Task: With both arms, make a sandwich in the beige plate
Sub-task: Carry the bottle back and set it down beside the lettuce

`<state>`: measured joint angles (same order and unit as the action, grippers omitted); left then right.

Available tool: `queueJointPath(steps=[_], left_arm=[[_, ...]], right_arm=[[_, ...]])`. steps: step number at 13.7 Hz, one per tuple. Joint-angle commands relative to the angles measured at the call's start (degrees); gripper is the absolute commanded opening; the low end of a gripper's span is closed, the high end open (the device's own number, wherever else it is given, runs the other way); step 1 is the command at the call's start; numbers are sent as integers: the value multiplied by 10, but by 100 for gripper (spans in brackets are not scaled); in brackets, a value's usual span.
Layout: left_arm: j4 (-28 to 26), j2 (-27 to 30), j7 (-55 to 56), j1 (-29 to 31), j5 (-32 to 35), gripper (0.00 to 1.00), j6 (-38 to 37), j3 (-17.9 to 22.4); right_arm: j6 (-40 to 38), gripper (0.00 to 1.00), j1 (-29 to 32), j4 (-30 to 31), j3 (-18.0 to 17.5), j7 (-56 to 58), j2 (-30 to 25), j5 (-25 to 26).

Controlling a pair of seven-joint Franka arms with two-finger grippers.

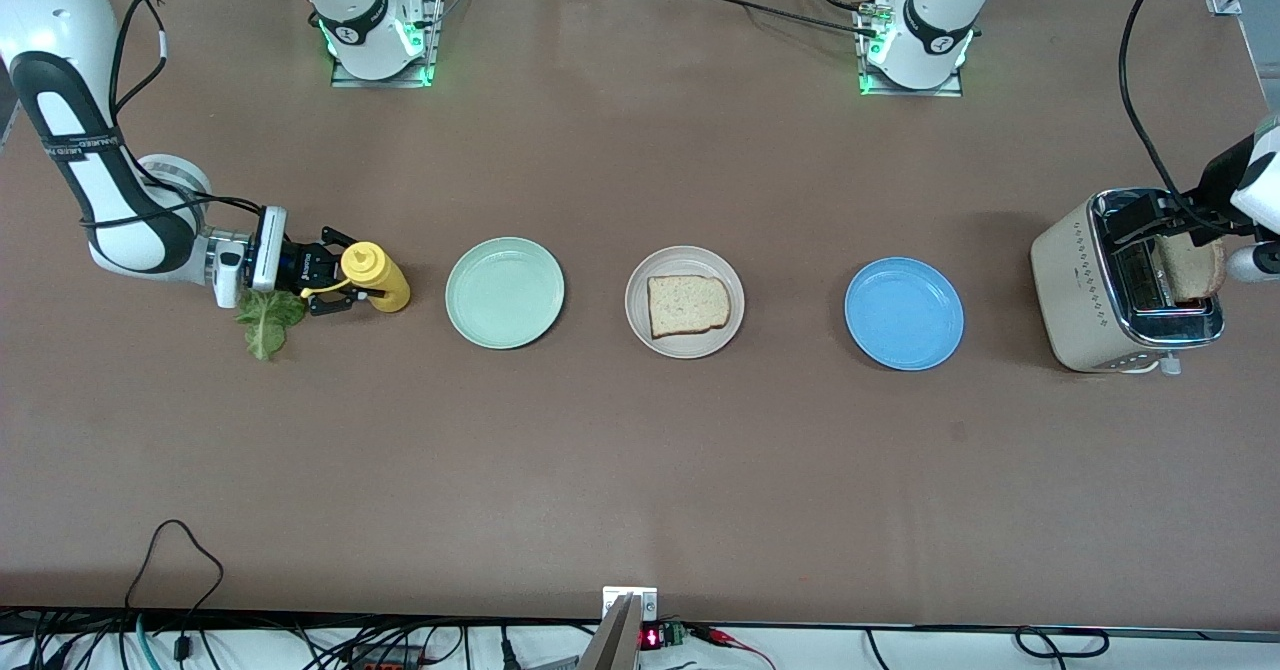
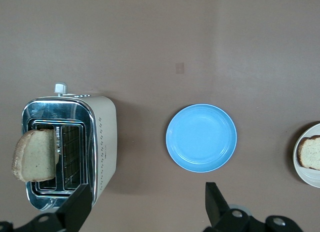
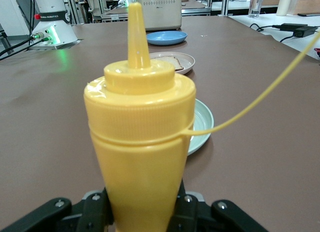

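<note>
The right hand (image 1: 345, 285), near the tabletop's right-arm end, is clamped on a smooth yellow squeeze bottle (image 1: 376, 276) with a cone nozzle. A ruffled lettuce leaf (image 1: 267, 320) lies beside it. Along the middle sit round matte plates: mint plate (image 1: 505, 293), beige plate (image 1: 685, 302) bearing one square toast slice (image 1: 687, 305), blue plate (image 1: 904, 313). The left hand (image 2: 147, 207), fingers wide apart and empty, hangs over a shiny cream toaster (image 1: 1110, 295) with a slice (image 2: 35, 155) sticking out.

Mustard bottle (image 1: 378, 276), toaster (image 1: 1090, 295), three plates (image 1: 505, 293)
</note>
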<state>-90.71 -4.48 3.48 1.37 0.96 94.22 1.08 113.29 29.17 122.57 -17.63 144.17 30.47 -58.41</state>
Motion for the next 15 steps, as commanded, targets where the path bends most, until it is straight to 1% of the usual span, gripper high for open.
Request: queueJointPath(steps=[1, 2, 3, 4, 5, 6, 7, 9, 10, 11, 13, 15], left_arm=[[5, -1, -3, 0, -1, 100, -6, 2], [5, -1, -3, 1, -1, 100, -6, 2], [5, -1, -3, 0, -1, 100, -6, 2], [5, -1, -3, 1, -1, 100, -6, 2], [5, -1, -3, 1, -1, 100, -6, 2], [5, -1, -3, 1, -1, 100, -5, 2], [5, -1, -3, 1, -1, 100, -5, 1], [5, -1, -3, 0, -1, 100, -5, 2], [6, -1, -3, 0, -1, 100, -4, 1], [6, -1, -3, 0, -1, 100, -2, 1], [6, -1, -3, 0, -1, 100, -1, 1], [6, -1, -8, 0, -1, 100, 1, -2]], right_arm=[[-12, 7, 23, -6, -13, 27, 20, -14], [-12, 7, 26, -7, -14, 29, 20, -14], [-12, 15, 26, -7, -13, 29, 24, -14], [-12, 39, 31, -7, -13, 28, 26, -14], [-12, 67, 33, -7, -14, 28, 29, -14], [-12, 76, 33, -8, -14, 29, 30, -14], [-12, 81, 33, -9, -13, 29, 30, -14], [-12, 86, 36, -12, -13, 30, 30, -14], [-12, 95, 37, -12, -13, 30, 30, -14], [-12, 100, 41, -12, -13, 30, 30, -9], [-13, 100, 52, -13, -11, 30, 31, -1], [-21, 100, 68, -17, -8, 30, 31, 25]])
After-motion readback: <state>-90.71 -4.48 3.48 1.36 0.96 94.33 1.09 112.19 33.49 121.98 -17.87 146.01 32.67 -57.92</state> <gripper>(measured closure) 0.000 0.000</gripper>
